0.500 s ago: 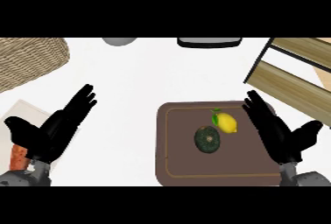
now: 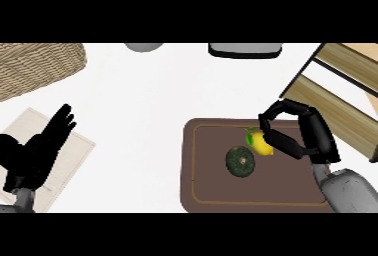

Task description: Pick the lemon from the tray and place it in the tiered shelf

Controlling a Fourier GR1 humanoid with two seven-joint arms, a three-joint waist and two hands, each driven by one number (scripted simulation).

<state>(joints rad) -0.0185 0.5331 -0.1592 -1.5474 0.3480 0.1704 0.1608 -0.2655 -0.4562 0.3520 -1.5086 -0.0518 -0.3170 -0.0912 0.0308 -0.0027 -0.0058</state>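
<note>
Yellow lemon (image 2: 260, 142) sits on the brown tray (image 2: 214, 195), touching the right hand (image 2: 306, 135), whose fingers and thumb curl beside it at 3 o'clock; its long axis runs 11 to 5. The tiered shelf (image 2: 332, 95) waits at 1 o'clock. Half a second earlier this hand was open beside the fruit. The left hand (image 2: 37, 150) rests open, well apart.

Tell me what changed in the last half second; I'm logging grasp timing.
The right hand moved in over the tray and curled its fingers beside the lemon, which is partly hidden. The lemon and the dark green fruit lie where they did. The left hand stays open at the left.
</note>
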